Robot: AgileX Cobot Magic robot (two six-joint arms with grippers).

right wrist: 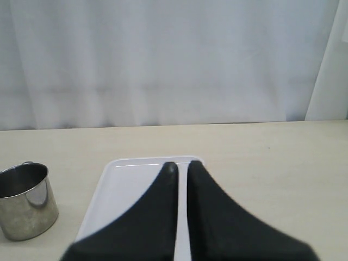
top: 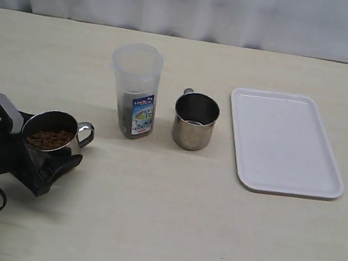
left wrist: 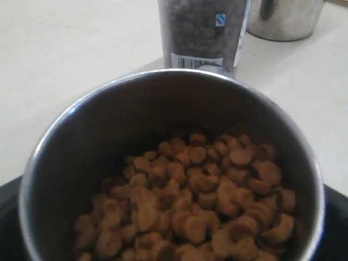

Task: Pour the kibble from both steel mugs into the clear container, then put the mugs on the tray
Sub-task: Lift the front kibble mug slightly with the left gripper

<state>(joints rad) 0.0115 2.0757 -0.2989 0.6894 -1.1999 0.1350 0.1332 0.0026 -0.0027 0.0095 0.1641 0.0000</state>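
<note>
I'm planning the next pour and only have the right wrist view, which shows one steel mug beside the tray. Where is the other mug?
Observer: The second mug stands on the table to the left of the clear container. It sits between the fingers of the left tool. I cannot tell whether they press on it.
Operator: Is there anything in it?
Observer: Yes, the left wrist view looks straight into it, and brown kibble covers its bottom.
</note>
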